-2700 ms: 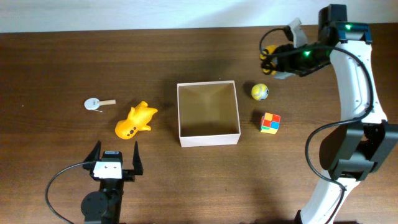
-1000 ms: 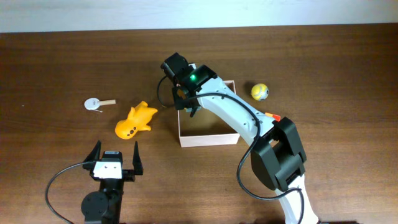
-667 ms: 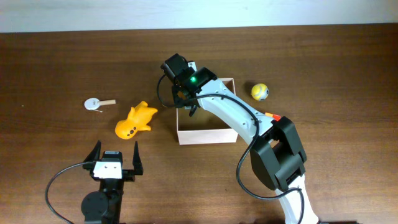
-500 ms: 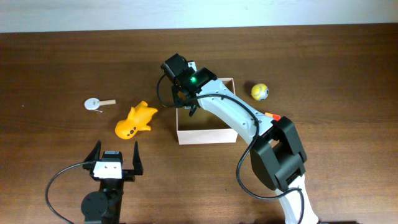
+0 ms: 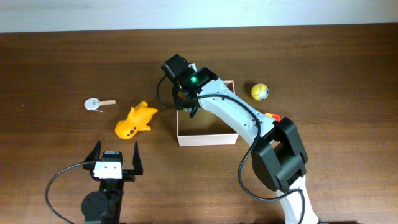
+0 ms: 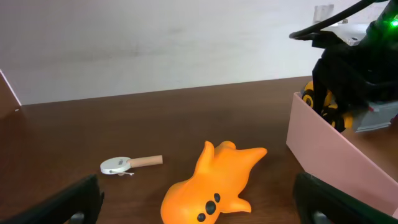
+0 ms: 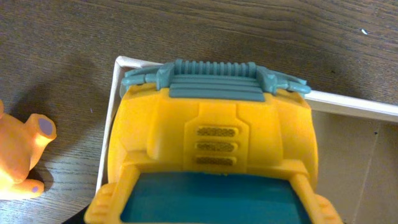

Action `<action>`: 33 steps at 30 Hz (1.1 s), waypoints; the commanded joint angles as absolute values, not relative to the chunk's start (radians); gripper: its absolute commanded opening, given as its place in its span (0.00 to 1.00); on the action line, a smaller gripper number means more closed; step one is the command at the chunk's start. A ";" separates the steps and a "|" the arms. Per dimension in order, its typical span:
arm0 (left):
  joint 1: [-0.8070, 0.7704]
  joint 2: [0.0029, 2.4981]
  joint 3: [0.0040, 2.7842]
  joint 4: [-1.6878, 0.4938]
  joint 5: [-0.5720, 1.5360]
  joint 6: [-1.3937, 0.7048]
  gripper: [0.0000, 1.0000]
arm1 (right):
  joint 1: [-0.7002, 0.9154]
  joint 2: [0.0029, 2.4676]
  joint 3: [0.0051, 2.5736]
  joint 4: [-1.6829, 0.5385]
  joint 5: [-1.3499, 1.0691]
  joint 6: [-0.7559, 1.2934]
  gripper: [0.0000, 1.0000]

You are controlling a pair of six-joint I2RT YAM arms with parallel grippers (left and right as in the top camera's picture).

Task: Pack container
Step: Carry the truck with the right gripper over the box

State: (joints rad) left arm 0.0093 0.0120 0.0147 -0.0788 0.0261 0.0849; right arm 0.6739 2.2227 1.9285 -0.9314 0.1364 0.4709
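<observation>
The container [image 5: 208, 138] is a shallow white-walled box with a tan inside at the table's middle. It also shows in the left wrist view [image 6: 329, 149] and the right wrist view [image 7: 348, 104]. My right gripper [image 5: 184, 93] hangs over the container's far left corner, shut on a yellow and teal toy truck [image 7: 211, 124], whose wheels show in the left wrist view [image 6: 323, 106]. Its fingers are hidden behind the truck. My left gripper [image 5: 115, 160] is open and empty near the front edge, facing an orange fish toy [image 5: 135, 121].
The orange fish toy [image 6: 217, 183] lies just left of the container. A small white disc with a wooden handle [image 5: 96, 102] lies farther left. A yellow ball [image 5: 260, 91] sits right of the container. My right arm crosses over the container's right side.
My right arm has swung from the far right of the table to the container's far left corner with the truck. Over the last second it has barely moved. The left arm is still.
</observation>
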 commanded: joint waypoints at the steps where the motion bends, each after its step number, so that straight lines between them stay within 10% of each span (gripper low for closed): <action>1: 0.016 0.006 0.009 -0.081 0.023 0.083 0.99 | 0.672 2.234 1.907 -0.962 0.062 0.480 0.55; 33: 0.016 0.006 0.009 -0.081 0.023 0.083 0.99 | 0.673 2.217 1.987 -1.130 -0.004 0.389 0.54</action>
